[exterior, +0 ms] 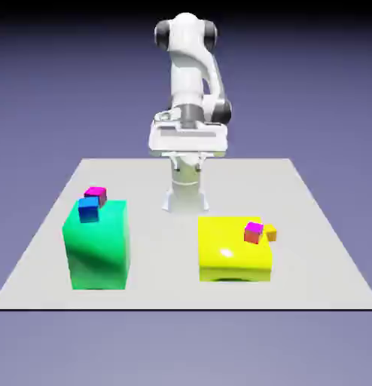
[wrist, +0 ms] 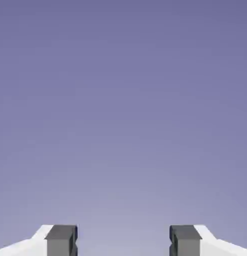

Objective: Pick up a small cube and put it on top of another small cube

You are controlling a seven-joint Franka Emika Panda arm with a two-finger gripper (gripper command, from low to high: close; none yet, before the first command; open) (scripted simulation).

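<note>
Yellow block (exterior: 234, 252): sitting lower right of frame.
Small cube (exterior: 270, 232): resting on the yellow block's top, just right of a magenta-topped cube (exterior: 253, 232).
Gripper (wrist: 123, 240): hovering upper centre, fingers spread wide, gripping nothing.

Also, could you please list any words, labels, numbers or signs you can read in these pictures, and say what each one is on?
None: no readable text in either view.
The big green block, big yellow block, small blue cube, two magenta-topped cubes and tiny orange-yellow cube are plain.
The white robot arm and open pincer carry no markings.
</note>
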